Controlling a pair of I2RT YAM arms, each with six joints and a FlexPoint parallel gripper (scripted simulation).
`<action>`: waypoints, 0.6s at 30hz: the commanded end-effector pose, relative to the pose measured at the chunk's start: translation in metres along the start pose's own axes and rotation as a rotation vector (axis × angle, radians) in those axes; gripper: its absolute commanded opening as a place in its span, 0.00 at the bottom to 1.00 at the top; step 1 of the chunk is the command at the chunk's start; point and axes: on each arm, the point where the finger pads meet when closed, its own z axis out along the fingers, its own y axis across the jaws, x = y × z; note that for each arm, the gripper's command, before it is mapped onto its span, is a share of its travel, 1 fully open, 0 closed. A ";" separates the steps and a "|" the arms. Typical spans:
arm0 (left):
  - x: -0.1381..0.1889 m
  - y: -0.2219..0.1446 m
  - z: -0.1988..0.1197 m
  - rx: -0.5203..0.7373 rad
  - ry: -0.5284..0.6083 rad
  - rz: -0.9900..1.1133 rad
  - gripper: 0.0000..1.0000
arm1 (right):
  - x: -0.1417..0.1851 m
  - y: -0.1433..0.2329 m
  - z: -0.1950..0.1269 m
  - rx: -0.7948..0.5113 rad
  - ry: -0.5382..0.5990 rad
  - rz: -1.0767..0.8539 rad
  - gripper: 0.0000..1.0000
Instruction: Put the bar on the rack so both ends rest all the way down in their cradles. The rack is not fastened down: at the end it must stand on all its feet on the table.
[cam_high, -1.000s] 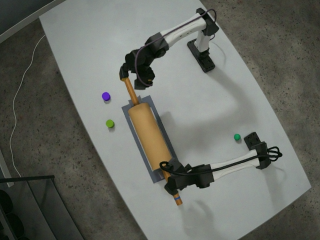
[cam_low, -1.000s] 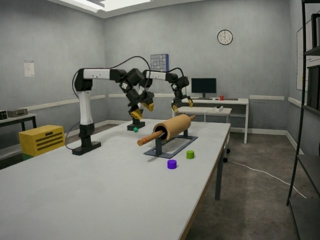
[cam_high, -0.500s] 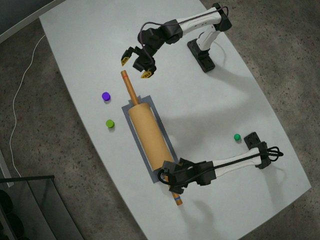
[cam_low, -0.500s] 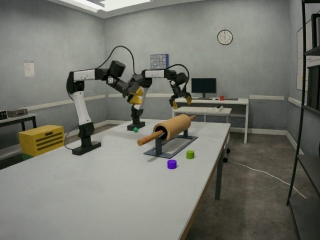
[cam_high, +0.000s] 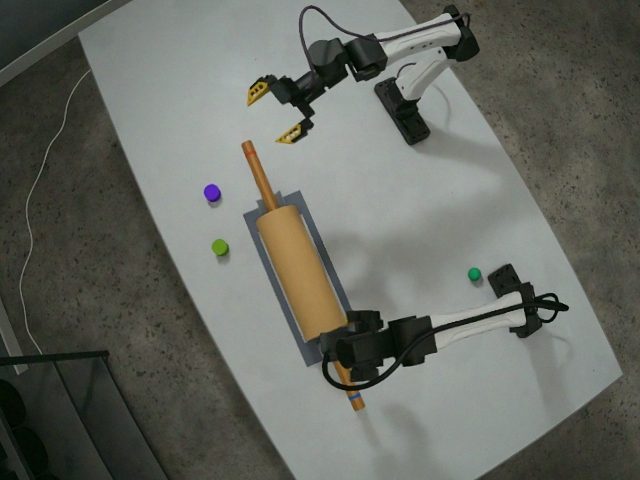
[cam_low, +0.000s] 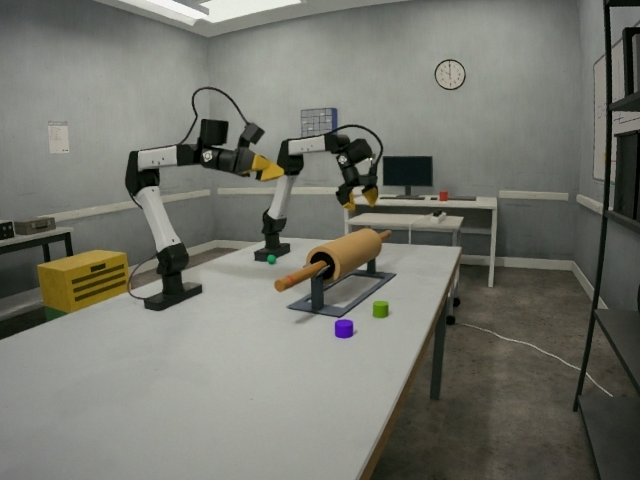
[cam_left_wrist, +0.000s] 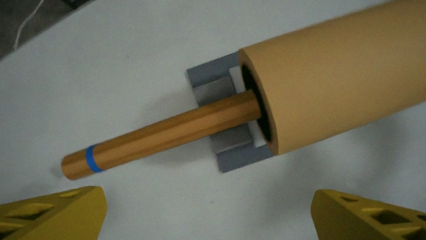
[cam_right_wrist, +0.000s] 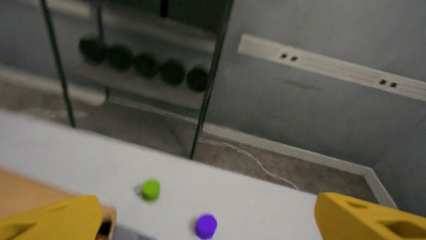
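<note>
The wooden bar (cam_high: 260, 178) (cam_low: 302, 275) (cam_left_wrist: 175, 132) lies across the grey rack (cam_high: 322, 253) (cam_low: 316, 293) (cam_left_wrist: 245, 157) (cam_right_wrist: 127, 234), running through a hollow tan cylinder (cam_high: 302, 273) (cam_low: 356, 250) (cam_left_wrist: 340, 85) (cam_right_wrist: 30, 192); whether both ends sit fully down, I cannot tell. The rack's base looks flat on the table (cam_high: 170, 103) (cam_low: 206, 387) (cam_left_wrist: 125, 50) (cam_right_wrist: 280, 200). The left gripper (cam_high: 334, 346) (cam_low: 360, 200) (cam_left_wrist: 209, 199), spread open and holding nothing, hovers above the blue-banded end; the right gripper (cam_high: 262, 122) (cam_low: 279, 173) (cam_right_wrist: 208, 202), likewise released, hangs near the red-banded end. Green (cam_high: 220, 247) (cam_low: 380, 308) (cam_right_wrist: 150, 190) and purple (cam_high: 211, 192) (cam_low: 343, 328) (cam_right_wrist: 206, 226) pucks stand beside the rack

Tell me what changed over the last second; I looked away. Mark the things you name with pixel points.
The right gripper (cam_high: 262, 122) (cam_low: 279, 173) (cam_right_wrist: 208, 202) rose and drew back from above the red-banded end of the bar (cam_high: 261, 178) (cam_low: 299, 276) (cam_left_wrist: 175, 130). The left gripper (cam_high: 356, 345) (cam_low: 362, 206) (cam_left_wrist: 209, 199) turned slightly, near the blue-banded end. Nothing was visibly taken hold of or let go. The bar and rack (cam_high: 311, 356) (cam_low: 316, 292) (cam_left_wrist: 210, 70) stayed put.
</note>
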 end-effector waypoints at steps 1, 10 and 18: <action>-0.006 -0.007 -0.014 0.011 -0.018 -0.141 1.00 | -0.027 -0.013 -0.008 0.132 -0.145 0.170 1.00; -0.008 -0.009 -0.017 0.012 -0.027 -0.143 1.00 | -0.032 -0.012 -0.007 0.160 -0.178 0.239 1.00; -0.010 -0.008 -0.017 0.011 -0.033 -0.143 1.00 | -0.029 -0.008 -0.007 0.144 -0.163 0.226 1.00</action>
